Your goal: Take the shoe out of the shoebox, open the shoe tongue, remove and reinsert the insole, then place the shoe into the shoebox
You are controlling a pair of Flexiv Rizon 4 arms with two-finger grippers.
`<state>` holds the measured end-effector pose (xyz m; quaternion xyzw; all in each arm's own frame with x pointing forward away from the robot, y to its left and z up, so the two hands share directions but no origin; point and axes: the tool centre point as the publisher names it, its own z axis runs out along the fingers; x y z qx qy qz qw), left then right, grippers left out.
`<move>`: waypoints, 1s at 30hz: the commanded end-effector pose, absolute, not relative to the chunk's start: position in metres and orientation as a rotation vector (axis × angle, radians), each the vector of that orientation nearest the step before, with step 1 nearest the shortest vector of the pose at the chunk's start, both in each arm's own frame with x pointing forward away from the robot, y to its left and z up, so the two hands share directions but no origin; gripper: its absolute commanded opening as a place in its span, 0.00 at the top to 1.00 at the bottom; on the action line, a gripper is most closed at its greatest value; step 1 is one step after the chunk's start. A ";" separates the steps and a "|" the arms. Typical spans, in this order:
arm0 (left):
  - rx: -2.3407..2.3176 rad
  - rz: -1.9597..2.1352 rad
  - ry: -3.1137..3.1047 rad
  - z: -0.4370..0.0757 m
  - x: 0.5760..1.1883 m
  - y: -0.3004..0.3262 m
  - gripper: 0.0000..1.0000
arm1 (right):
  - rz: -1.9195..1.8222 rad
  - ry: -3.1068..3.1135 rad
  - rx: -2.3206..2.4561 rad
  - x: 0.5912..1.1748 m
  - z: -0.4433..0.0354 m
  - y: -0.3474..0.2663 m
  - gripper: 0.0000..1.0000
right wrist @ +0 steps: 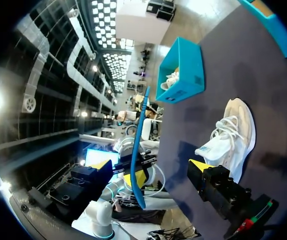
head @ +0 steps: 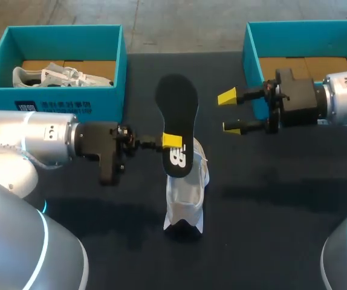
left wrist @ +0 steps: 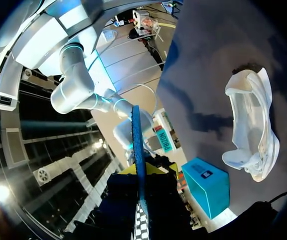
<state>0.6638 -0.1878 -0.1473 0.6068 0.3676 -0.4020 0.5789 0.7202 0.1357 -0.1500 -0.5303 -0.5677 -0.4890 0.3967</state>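
Seen from the head camera, the left gripper (head: 172, 141) is clamped on the lower part of a flat black insole (head: 177, 109), holding it above a white lace-up sneaker (head: 187, 194) that rests on the dark tabletop (head: 270, 199) around the middle, towards the near edge. The right gripper (head: 231, 112) hangs just beside the insole with its yellow-tipped fingers spread wide and nothing between them. A teal cardboard shoebox (head: 71, 104) sits at the far left corner of the tabletop with another white shoe (head: 58, 76) inside; a second teal shoebox (head: 253, 42) stands at the far right corner. From the left wrist, the insole (left wrist: 136, 140) appears edge-on, a thin strip rising from between the left gripper's (left wrist: 142, 172) closed fingers, with the sneaker (left wrist: 251, 125) on the tabletop off to one side and a shoebox (left wrist: 208, 186) near it. From the right wrist, the right gripper (right wrist: 150, 166) stands wide open, and the edge-on insole (right wrist: 139, 135) stands ahead of the gap between its fingers without touching either one. The sneaker (right wrist: 231, 132) lies beyond one finger, and the teal cardboard shoebox (right wrist: 184, 70) sits farther off.
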 end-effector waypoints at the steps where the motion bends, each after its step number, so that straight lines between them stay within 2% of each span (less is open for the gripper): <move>1: 1.414 -0.942 0.853 -0.149 0.667 -0.194 1.00 | -1.245 -1.447 -1.334 0.727 -0.152 0.148 0.00; 30: 1.407 -0.918 0.866 -0.160 0.681 -0.209 1.00 | -1.220 -1.472 -1.284 0.726 -0.156 0.174 0.00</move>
